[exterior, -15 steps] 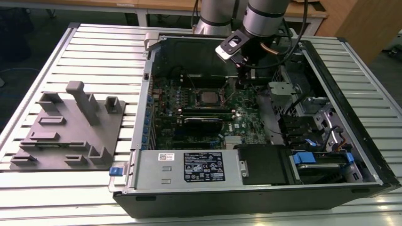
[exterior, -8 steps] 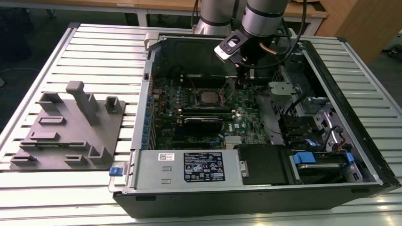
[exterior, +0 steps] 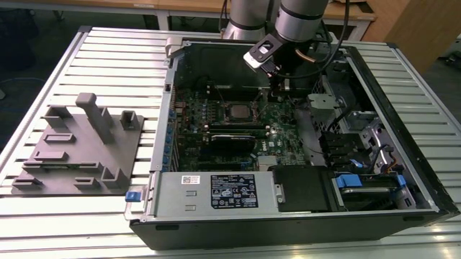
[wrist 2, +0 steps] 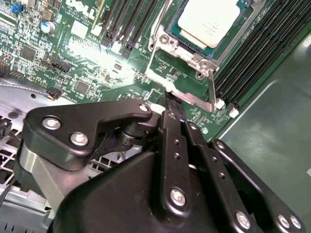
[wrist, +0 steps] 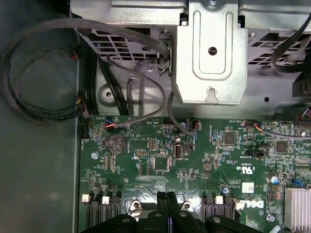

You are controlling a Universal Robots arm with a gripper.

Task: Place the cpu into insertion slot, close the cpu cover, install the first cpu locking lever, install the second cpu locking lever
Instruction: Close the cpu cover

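Evidently cpu sits under the shut cover; your gripper, fingers pressed together, meets a lever: lever step, probably needing a steady downward push.

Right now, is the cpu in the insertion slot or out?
In. In the second wrist view the cpu lies flat inside the insertion slot, with the cpu cover framing its silver top.
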